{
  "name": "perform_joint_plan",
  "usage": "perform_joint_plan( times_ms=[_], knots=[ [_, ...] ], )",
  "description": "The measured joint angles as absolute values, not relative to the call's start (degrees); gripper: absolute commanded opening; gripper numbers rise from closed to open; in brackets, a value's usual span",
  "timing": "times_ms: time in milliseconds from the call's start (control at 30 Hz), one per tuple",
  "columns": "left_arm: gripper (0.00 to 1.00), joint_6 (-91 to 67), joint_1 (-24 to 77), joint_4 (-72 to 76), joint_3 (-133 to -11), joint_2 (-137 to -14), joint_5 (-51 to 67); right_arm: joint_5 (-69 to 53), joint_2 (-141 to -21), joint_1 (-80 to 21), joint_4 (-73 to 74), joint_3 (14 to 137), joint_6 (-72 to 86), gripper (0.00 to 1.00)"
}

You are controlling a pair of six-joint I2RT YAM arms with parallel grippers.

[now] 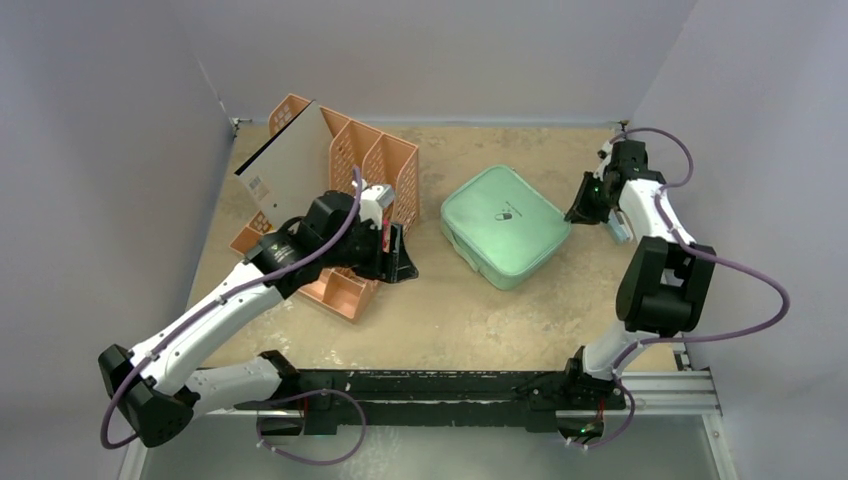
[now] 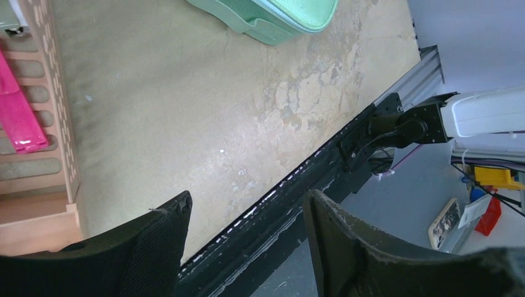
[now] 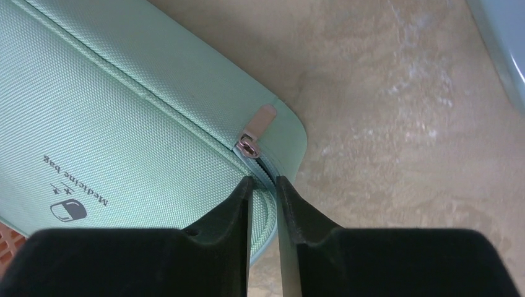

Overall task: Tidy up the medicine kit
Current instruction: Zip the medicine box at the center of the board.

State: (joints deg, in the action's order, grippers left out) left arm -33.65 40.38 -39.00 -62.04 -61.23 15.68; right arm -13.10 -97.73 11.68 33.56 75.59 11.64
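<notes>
We've barely begun: the kit [image 1: 505, 225] lies closed in the middle of the bench [image 1: 450, 320]. The right gripper [image 3: 263, 180], nearly closed, straddles its seam beside the pull [image 3: 257, 127], and we cannot tell whether it grips anything. The left gripper [image 2: 246, 198] hangs open and empty near the rack [image 1: 385, 165].

The medicine kit [image 3: 124, 105] was covered in a matt, finely woven mint cloth with a stitched seam, and its zipper pull [image 3: 259, 127] was small, bright metal. The table [image 2: 186, 111] had a dull tan top, worn and blotchy in patches. The rack [image 1: 375, 165] looked like matt orange perforated plastic, and a pink item [image 2: 15, 111] in it was glossy. The left gripper [image 2: 246, 204] had matt black fingers [image 2: 155, 247], one faced with a fine mesh texture; the right gripper [image 3: 263, 182] showed smooth, matt black plastic. The rail [image 1: 660, 385] was bare, ridged metal.
</notes>
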Motion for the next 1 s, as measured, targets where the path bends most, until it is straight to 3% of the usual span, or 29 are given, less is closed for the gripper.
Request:
perform_joint_plan(
  times_ms=[400,1000],
  knots=[
    [0.63,-33.4,46.0,-35.2,-63.4,-68.5,9.0,-9.7,-82.6,11.8,29.4,58.7,22.3,0.21],
    [0.59,-35.0,49.6,-24.9,-62.6,-77.8,2.4,-18.4,-59.7,9.2,26.2,38.6,34.8,0.17]
  ],
)
